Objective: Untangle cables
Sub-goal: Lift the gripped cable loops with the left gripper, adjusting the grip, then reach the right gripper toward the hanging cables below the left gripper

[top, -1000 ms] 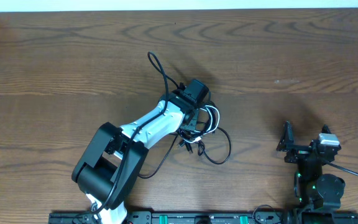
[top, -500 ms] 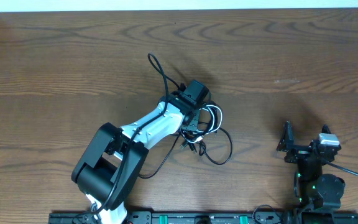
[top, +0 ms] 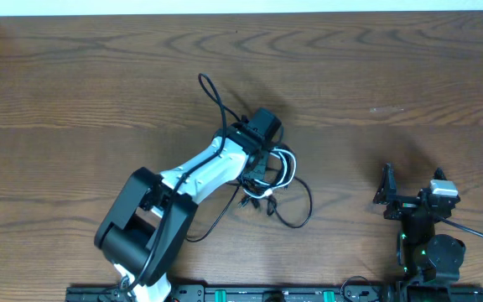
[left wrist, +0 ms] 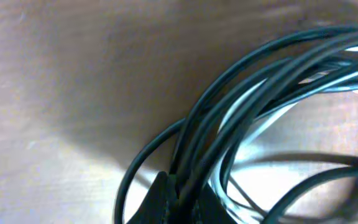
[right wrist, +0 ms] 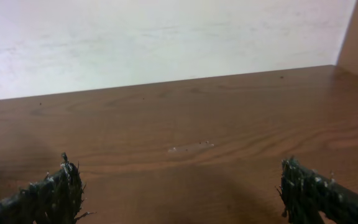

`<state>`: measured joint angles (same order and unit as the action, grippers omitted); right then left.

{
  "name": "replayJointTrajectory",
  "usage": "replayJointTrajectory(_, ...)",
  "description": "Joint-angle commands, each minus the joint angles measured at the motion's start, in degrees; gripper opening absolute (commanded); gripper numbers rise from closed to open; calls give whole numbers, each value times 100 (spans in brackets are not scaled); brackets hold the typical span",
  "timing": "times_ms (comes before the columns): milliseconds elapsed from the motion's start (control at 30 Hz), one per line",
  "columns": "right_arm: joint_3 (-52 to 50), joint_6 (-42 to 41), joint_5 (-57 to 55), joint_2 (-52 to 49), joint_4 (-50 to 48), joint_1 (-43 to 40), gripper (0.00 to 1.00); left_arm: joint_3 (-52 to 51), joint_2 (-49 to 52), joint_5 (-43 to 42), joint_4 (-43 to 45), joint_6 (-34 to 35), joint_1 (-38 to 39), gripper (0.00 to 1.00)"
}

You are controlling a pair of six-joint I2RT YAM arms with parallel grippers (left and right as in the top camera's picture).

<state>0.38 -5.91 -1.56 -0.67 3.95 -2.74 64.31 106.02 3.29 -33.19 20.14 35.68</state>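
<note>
Cables (top: pixel 282 180) in a tangled heap on the table (top: pixel 74 84), about midway between left and right edges, a touch nearer the front edge than the back. Left gripper (top: pixel 262 170) down on top of the heap, pinched tight on a bunch of black strands. Up close in the left wrist view: fingertips (left wrist: pixel 161 200) meeting at the bottom of frame, several dark cords squeezed between them and fanning up to the right. White cord (top: pixel 291 164) curling out of the right side of the bundle, touching the black ones. One black loop (top: pixel 306 205) sagging out toward the front edge, flat on the wood. Small plug ends (top: pixel 254 195) poking out just beside the gripper, on its front-edge side. Over near the front right corner, right gripper (top: pixel 386 191) well apart from the heap, spread wide, fingers (right wrist: pixel 55 190) far apart over bare wood.
</note>
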Motion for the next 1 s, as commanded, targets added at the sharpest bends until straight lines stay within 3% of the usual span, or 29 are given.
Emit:
replayJointTrajectory(0,-9,-70,-66,35,15,39,99,164,-811,-17,-83,142,-24,7)
replayJointTrajectory(233,-7,-52,-310,35,-205,35,99,162,-2282,-439,-76,157,-24,7)
replayJointTrajectory(467,-9,-2490,1930,17,-105,50,99,162,-2643,-529,35,466,-24,7)
replayJointTrajectory(633,-9,-4249,3976,17,-149,55,99,162,-2627,-1626,323,431,-24,7)
replayJointTrajectory(767,-7,-4592,4072,17,-350,55,99,162,-2627,-2354,496,105,-24,7)
replayJointTrajectory(967,63,-4116,4041,-13,-710,55,96,160,-2627,-3139,542,-352,-24,7)
